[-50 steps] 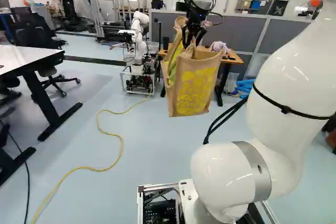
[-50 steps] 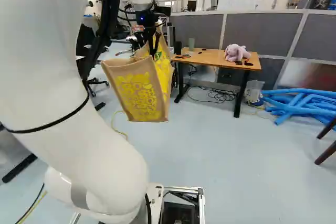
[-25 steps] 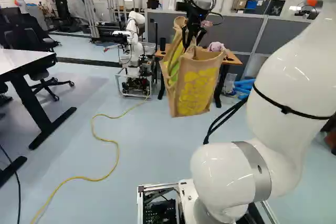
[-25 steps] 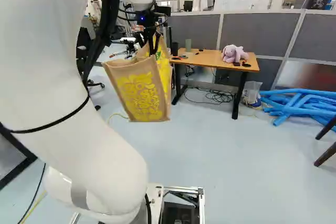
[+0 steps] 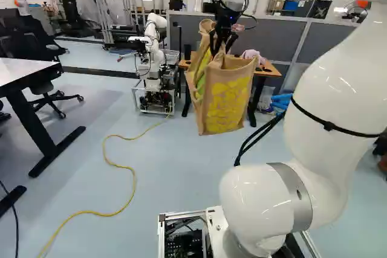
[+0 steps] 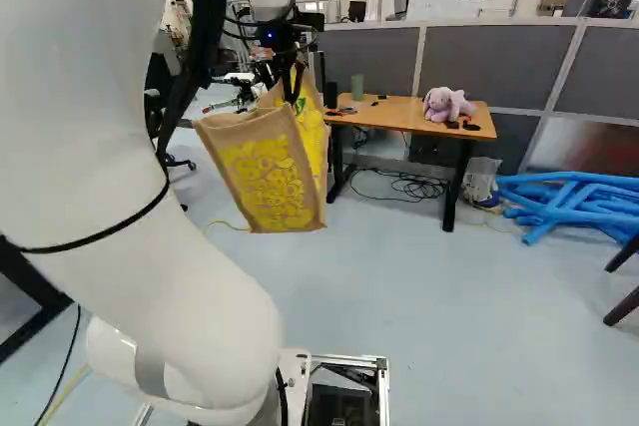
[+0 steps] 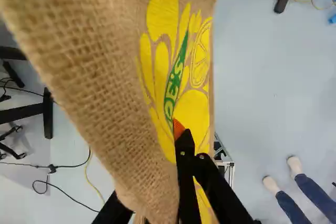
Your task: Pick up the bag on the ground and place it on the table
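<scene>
There is one bag, one wooden table, one white-topped table and one plush toy.

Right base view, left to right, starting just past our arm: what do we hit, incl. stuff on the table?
Burlap bag, hanging clear of the floor → dark cylinder → green cylinder → lilac plush (last three on the wooden table) → blue tubes.

plushie: on table, r. end
partition: behind it, obv
cables: under it
tubes: r. of it, btw
</scene>
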You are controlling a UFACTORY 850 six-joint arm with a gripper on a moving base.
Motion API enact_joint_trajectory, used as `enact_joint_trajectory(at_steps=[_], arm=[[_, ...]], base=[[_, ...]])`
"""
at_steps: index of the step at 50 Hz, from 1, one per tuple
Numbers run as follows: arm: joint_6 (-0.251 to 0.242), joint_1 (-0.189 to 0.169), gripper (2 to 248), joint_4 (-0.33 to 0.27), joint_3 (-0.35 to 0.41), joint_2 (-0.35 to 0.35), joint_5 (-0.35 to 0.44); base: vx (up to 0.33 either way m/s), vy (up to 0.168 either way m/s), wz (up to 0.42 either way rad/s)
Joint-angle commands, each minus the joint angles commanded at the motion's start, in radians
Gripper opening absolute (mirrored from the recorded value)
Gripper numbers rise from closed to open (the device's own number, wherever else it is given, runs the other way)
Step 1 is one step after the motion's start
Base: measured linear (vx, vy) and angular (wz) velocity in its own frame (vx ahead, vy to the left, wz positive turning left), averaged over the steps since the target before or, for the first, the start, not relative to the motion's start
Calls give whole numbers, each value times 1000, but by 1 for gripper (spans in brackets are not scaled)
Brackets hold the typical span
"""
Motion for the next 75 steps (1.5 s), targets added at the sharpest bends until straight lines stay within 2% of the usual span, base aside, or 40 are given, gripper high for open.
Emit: enact_joint_trajectory(at_steps=[20, 43, 75], arm=[[0, 0, 21, 0, 0, 0, 0], [0, 0, 21, 0, 0, 0, 0], [0, 0, 21, 0, 0, 0, 0]], base=[[94, -61, -116], [170, -120, -235], [201, -59, -16]])
